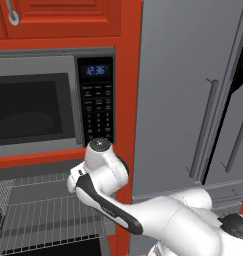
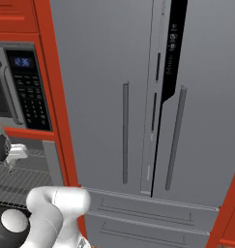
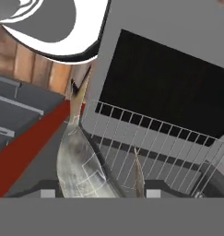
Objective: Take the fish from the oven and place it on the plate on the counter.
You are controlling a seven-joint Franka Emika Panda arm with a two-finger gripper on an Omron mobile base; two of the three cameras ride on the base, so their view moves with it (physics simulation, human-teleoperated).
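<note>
The mottled grey-brown fish [image 3: 81,161] was seen held between the fingers [image 3: 97,193], at nine o'clock from the open grey steel oven's [image 3: 132,64] wire rack [image 3: 164,152].

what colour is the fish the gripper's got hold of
Mottled silvery grey with a brownish tail, the small elongated fish shows best in the hand view.

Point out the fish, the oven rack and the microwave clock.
fish [image 3: 81,166], hand view, on its mottled grey body.
oven rack [image 1: 43,215], left base view, on the wire grid.
microwave clock [image 1: 95,70], left base view, on the blue digits.
</note>
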